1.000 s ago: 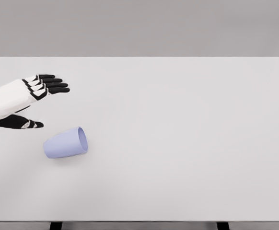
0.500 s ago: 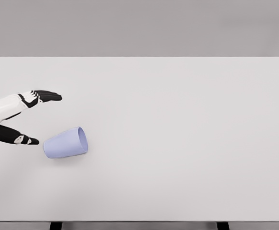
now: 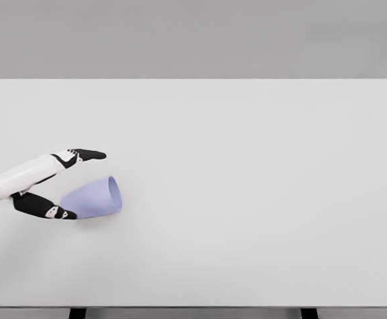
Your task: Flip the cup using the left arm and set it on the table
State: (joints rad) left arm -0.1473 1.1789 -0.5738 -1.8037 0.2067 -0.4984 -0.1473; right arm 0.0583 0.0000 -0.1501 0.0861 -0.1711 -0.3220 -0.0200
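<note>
Along the bottom edge of the frame, two dark table legs (image 3: 78, 313) show just below the near rim of the white table (image 3: 260, 199), one at lower left and one at lower right.

Farther up, in the left part of the frame a little below mid-height, the cup (image 3: 92, 199) lies on its side on the tabletop. The left hand (image 3: 47, 183) comes in from the left edge on a white forearm and sits around the cup's closed end. Its black thumb lies low, along the near-left side of the cup, and appears to touch or nearly touch the base. Its fingers (image 3: 84, 155) stretch out straight above and beyond the cup, with a clear strip of table between them and the cup's upper wall. The hand is spread wide, bracketing the cup without clasping it.

The cup is pale lavender-blue, smooth and plain, tapering from a narrower base at the left to a wider mouth at the right. The mouth faces right and slightly toward the far side, showing a thin rim and a little of the inside. A soft shadow lies beneath it.

Beyond, the tabletop runs to a straight far edge, with a plain grey wall (image 3: 193, 36) filling the top of the frame.
</note>
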